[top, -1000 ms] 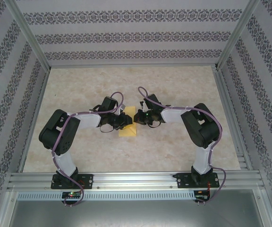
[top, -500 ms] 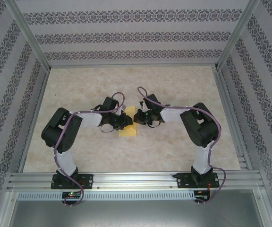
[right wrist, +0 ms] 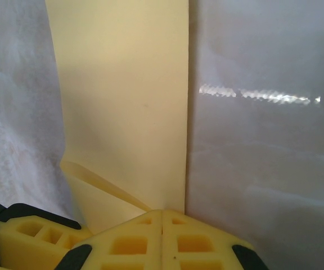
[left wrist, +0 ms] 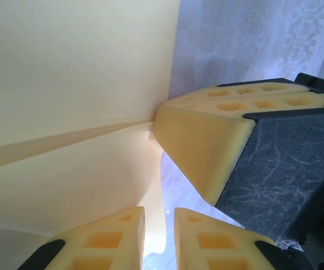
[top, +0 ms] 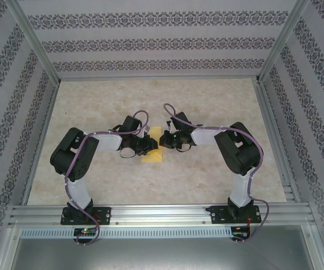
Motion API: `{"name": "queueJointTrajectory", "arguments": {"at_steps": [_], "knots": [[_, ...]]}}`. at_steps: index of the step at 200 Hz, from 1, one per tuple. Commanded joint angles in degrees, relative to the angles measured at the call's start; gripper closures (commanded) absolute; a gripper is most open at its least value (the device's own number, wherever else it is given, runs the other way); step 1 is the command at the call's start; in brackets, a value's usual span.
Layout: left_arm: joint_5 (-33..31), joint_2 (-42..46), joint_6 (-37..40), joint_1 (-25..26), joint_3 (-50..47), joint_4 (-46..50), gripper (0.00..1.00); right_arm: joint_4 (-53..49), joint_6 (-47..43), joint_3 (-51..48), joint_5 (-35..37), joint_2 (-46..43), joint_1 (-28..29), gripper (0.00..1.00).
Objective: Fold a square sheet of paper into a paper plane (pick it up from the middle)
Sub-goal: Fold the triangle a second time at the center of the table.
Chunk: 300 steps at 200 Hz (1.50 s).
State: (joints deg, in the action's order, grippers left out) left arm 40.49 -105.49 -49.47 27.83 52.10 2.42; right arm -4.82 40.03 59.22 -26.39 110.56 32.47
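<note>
Left end effector point(top: 149, 145) and right end effector point(top: 163, 139) stand almost tip to tip at the middle of the bench point(top: 207, 174). The left arm point(top: 103, 140) bars 9 o'clock and the right arm point(top: 207, 135) bars 3 o'clock. Bare bench lies open toward 12 and 6 o'clock.

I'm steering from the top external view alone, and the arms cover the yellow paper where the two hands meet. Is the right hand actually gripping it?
Observer: Yes. In the right wrist view the right hand has its pads pressed together on an edge of the sheet.
Operator: And the left hand?
Observer: In the left wrist view the left hand has its fingertips slightly apart, with the sheet's edge running into the gap.
Operator: Any fold visible?
Observer: Yes, a straight crease crosses the sheet and ends at the right hand's pad.
</note>
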Motion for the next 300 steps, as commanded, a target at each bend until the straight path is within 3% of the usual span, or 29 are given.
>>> {"name": "queueJointTrajectory", "arguments": {"at_steps": [1, 266, 300], "knots": [[0.87, -0.82, 1.62, 0.29, 1.43, 0.81, 0.79, -0.23, -1.53, 1.29, 1.48, 1.05, -0.65, 0.94], [-0.60, -3.14, 1.48, 0.52, 1.52, 3.26, 0.81, -1.64, -1.44, 1.45, 2.58, 2.46, -1.18, 0.94], [-2.86, -3.05, 1.31, 0.54, 1.36, 6.01, 0.82, -1.67, -0.92, 1.77, 1.89, 1.23, -1.20, 0.88]]}}
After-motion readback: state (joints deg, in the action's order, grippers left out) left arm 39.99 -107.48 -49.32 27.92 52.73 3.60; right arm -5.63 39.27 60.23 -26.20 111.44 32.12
